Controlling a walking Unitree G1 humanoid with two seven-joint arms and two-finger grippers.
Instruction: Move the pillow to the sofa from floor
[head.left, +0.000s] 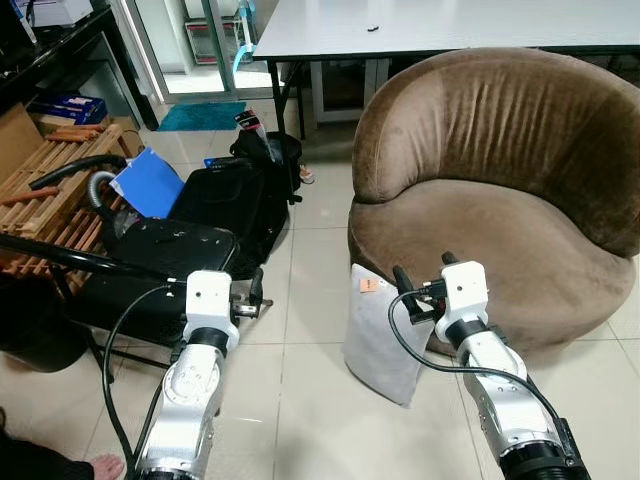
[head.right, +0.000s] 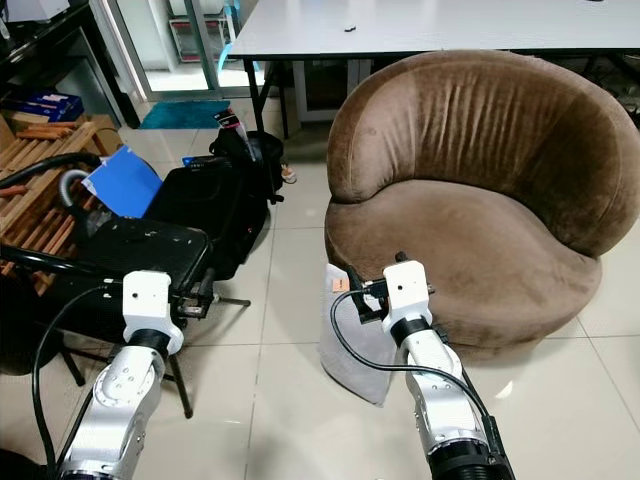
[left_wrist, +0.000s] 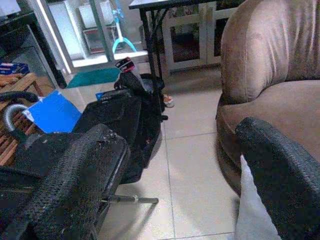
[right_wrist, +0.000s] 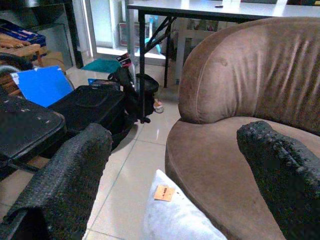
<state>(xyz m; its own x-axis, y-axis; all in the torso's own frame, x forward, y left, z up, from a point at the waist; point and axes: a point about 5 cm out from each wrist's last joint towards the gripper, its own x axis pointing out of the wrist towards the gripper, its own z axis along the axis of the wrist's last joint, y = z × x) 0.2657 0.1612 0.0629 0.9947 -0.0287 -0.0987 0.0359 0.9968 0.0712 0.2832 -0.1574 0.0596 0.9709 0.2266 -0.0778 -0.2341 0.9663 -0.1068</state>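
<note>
Nearest the camera, a person's bare foot (head.left: 104, 465) shows at the lower left edge of the tiled floor (head.left: 300, 420). Both silver arms reach forward. The left gripper (head.left: 256, 290) hovers above the floor beside a black folding stand (head.left: 150, 250), well apart from the pillow; in the left wrist view its fingers (left_wrist: 75, 185) stand wide apart with nothing between them. The right gripper (head.left: 420, 283) is poised well above the grey pillow (head.left: 380, 335); its fingers (right_wrist: 65, 180) are likewise spread, with the pillow's top corner and its small orange tag (right_wrist: 164, 193) lying in the gap below them, not yet clasped as far as can be judged. The pillow stands on edge on the floor, leaning against the front base of the brown round sofa (head.left: 500, 180), whose seat is bare. Beyond the stand lie a black suitcase (head.left: 225, 195), a blue folder (head.left: 150, 183) and wooden slats (head.left: 50, 190); farther still, a grey table (head.left: 430, 25) stands behind the sofa. Judged progress: the approach appears still under way, while the grasp, the lift and the placing of the pillow on the seat all remain to be done.
</note>
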